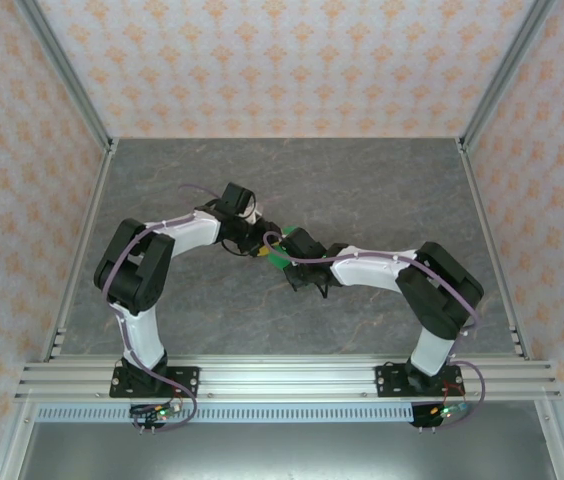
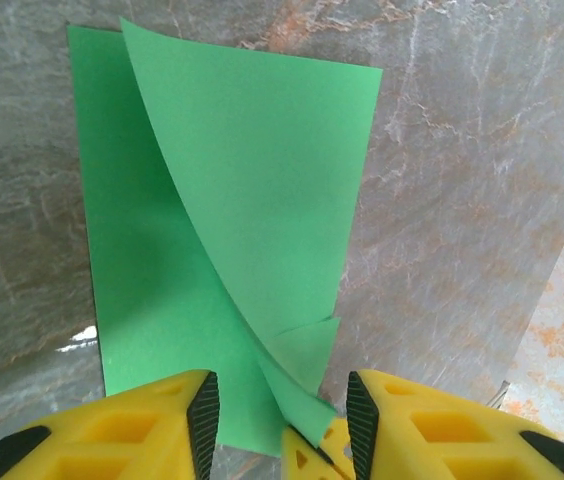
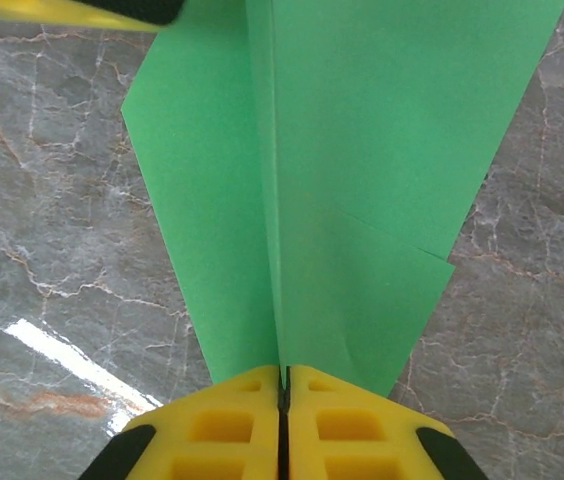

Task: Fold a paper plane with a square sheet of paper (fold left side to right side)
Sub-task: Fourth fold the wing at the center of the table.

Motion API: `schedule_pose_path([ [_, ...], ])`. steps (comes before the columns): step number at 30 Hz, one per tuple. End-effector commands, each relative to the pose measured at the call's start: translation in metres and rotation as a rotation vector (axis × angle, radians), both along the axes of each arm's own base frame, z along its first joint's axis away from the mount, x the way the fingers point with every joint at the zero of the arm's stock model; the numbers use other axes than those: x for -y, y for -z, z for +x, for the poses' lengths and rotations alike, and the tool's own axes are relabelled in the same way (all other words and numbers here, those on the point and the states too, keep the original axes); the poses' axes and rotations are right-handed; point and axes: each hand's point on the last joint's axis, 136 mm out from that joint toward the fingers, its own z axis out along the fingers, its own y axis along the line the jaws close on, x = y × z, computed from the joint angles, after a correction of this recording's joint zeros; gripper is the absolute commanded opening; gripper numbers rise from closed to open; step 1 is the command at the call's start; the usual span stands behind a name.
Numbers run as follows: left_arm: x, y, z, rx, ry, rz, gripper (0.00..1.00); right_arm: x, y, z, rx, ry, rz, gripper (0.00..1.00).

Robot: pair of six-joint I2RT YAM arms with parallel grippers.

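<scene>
Surface (image 1: pixel 362 190): grey, marbled; both arms reach in and meet near its middle.

Left gripper (image 2: pixel 280 405): released, with yellow fingers (image 2: pixel 202 410) spread to either side of the sheet's near corner. No pad seen pressing on the paper. From above (image 1: pixel 260 250), sits just left of the green patch.

Square sheet of paper (image 2: pixel 222 200): bright green, on the surface between the two grippers and largely hidden under them from above (image 1: pixel 278 263). One layer flat on the marble, a second layer raised and bowed beside it. Small dog-eared crease at the near corner. Exact overlap of the layers hard to tell.

Right gripper (image 3: pixel 283 380): clenched, jaws together with no gap, pinching the thin raised edge of the sheet (image 3: pixel 362 150) that runs straight away from the fingertips. From above (image 1: pixel 289 257), just right of the paper and close to the left gripper.

Done so far: paper lifted into a partial fold and taken over by the right side, judging by the grip.

Left to do: probably most of the job. Raised layer not yet laid down, edges not yet matched, no pressed centre crease visible. No pointed nose, no wings, nothing resembling a dart.

Risk: stray corner crease likely to spoil edge alignment unless flattened.
</scene>
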Motion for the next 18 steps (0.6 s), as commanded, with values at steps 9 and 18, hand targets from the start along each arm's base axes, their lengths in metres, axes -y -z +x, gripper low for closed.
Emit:
schedule_pose_path([
  [9,-0.045,-0.054,0.007,0.144,-0.074,0.052,0.64,-0.007,-0.004,-0.002,-0.102,0.017,0.145,0.07],
  [18,-0.046,-0.022,-0.012,0.087,-0.040,0.063,0.54,-0.016,-0.012,-0.001,-0.207,0.030,0.357,0.07],
])
